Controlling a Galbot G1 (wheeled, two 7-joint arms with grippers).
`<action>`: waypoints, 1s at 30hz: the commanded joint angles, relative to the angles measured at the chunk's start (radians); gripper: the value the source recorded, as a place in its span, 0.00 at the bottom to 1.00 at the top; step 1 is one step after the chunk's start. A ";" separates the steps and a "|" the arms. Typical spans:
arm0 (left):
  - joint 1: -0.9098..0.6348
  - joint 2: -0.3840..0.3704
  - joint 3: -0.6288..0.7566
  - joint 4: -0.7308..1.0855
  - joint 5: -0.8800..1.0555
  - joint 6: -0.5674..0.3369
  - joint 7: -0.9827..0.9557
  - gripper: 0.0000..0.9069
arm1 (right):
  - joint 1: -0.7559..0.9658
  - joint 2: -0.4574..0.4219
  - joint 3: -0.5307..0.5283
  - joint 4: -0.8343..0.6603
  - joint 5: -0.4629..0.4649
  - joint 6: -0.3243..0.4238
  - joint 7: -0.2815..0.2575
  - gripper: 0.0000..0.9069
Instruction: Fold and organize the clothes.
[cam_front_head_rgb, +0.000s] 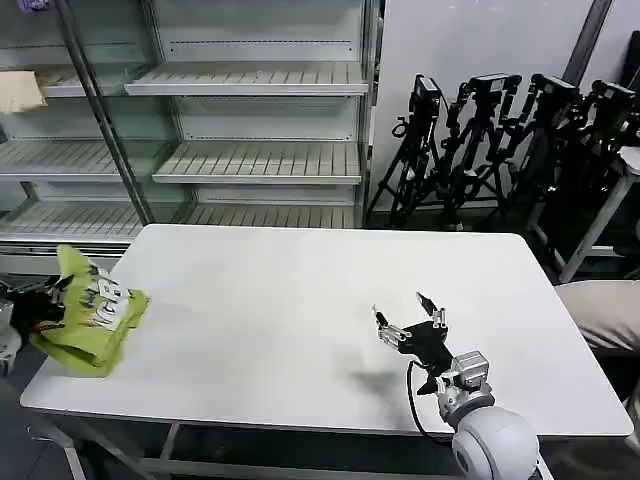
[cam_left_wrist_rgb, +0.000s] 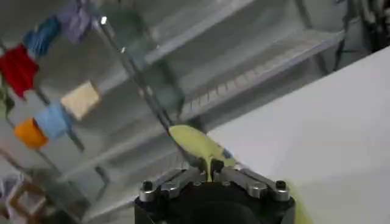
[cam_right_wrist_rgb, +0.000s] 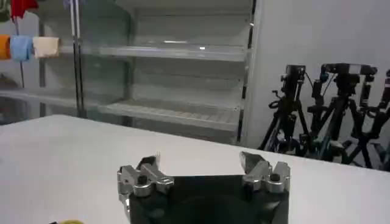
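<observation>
Lime T-shirt (cam_front_head_rgb: 88, 320), soft, limp, hanging in the air at tabletop (cam_front_head_rgb: 300, 300) left edge, apparently pinched by left tool (cam_front_head_rgb: 95, 298); right tool (cam_front_head_rgb: 408, 318) released, near front edge.

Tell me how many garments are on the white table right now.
0: a lime T-shirt hangs in the air at the table's left edge, gripped by the left gripper. The right gripper hovers open over the table's right half.
</observation>
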 joint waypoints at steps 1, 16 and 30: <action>0.037 -0.358 0.603 -0.391 0.485 -0.001 -0.046 0.00 | -0.010 -0.004 0.018 0.004 -0.005 0.001 0.003 1.00; -0.317 -0.702 0.987 -0.130 0.466 0.017 -0.142 0.01 | -0.032 -0.050 0.100 0.024 -0.002 -0.004 0.002 1.00; -0.504 -0.810 1.074 0.051 0.102 0.021 -0.424 0.01 | 0.025 -0.120 0.226 0.038 0.015 0.027 -0.017 1.00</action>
